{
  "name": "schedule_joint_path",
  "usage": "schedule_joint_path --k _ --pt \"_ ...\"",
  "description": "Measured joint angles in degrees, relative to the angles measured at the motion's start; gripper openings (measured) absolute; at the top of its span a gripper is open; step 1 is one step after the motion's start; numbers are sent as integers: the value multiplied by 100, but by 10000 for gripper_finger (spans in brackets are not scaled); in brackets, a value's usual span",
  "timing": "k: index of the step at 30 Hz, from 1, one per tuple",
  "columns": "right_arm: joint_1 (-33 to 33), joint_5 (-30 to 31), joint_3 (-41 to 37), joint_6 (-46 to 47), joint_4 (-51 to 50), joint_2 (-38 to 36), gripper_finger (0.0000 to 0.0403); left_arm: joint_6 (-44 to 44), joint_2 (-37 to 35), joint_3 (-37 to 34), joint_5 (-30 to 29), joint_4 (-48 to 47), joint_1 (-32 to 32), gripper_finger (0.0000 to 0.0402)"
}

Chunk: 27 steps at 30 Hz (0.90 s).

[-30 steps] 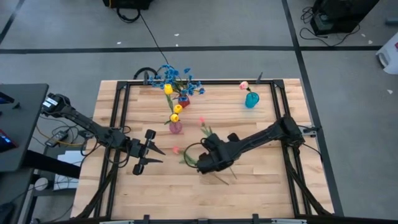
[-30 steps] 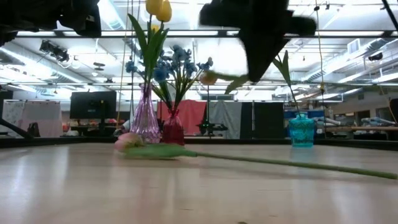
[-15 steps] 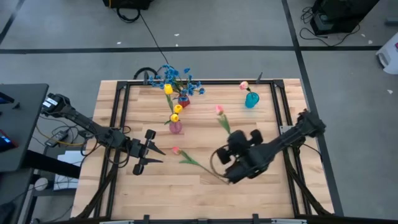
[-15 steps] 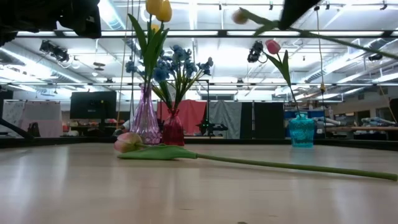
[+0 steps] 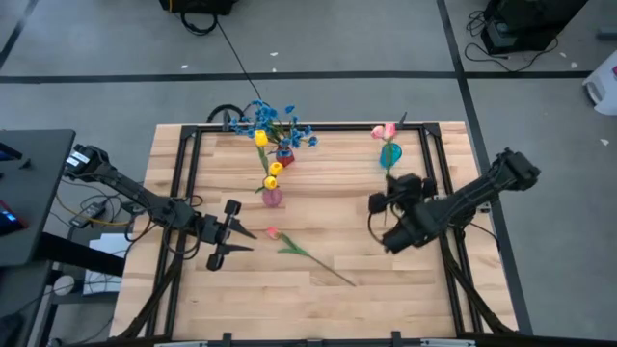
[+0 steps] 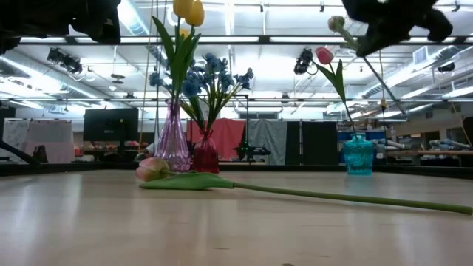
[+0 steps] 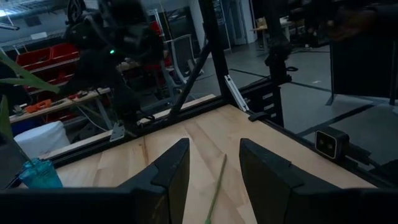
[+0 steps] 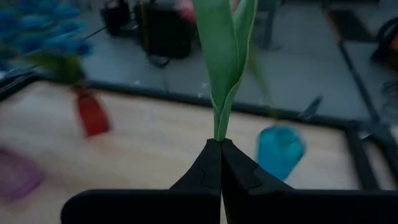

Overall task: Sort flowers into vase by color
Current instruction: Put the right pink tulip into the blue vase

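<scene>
My right gripper (image 5: 390, 200) is shut on a pink tulip, raised near the teal vase (image 5: 389, 154); its bud (image 6: 336, 24) sits high beside the pink tulip (image 6: 324, 55) standing in that vase. A second pink tulip (image 5: 272, 232) lies flat on the table, its stem (image 5: 323, 267) running toward the near right. Yellow tulips (image 5: 273, 170) stand in the purple vase (image 5: 273, 197), and blue sprays (image 5: 275, 120) in the red vase (image 5: 284, 158). My left gripper (image 5: 236, 234) is open and waits left of the lying tulip. My right gripper pinches the pink tulip's green stem where the long leaf wraps it (image 8: 217, 134), between the two shut fingers (image 8: 210, 165). The flower is lifted clear of the table. It is tilted, with the bud above and the bare stem (image 6: 384, 85) slanting down below the gripper.
A black metal frame (image 5: 308, 126) runs around the wooden table. The three vases stand along the far side, teal (image 8: 280, 149) to the right, red (image 8: 92, 112) and purple (image 8: 18, 174) to the left. The lying tulip's stem (image 7: 217, 186) reaches between my left fingers' view.
My right gripper has risen from the middle of the table and swung toward the right and far edges, up to the teal vase. It has carried the pink tulip clear of the wood, the bud now close to the vase's own tulip. The other tulip stayed put.
</scene>
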Motion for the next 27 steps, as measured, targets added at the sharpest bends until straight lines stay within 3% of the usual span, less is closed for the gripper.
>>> schedule_joint_path --k 9,16,20,24,27 --pt "-882 1647 -1160 -558 0 -1513 4 357 2 0 -182 100 0 147" --pt "-1305 1961 -1335 -1642 393 -2265 4 574 2 0 -766 225 2 147" --pt "-1300 1806 -1206 -3037 1775 -2252 4 701 2 0 -848 377 2 147" --pt "-1255 1194 -1209 -5159 3959 -2040 4 727 2 0 -865 398 2 147" --pt "-1238 1161 -1209 -7016 5697 -1953 4 722 2 0 -865 396 2 147"
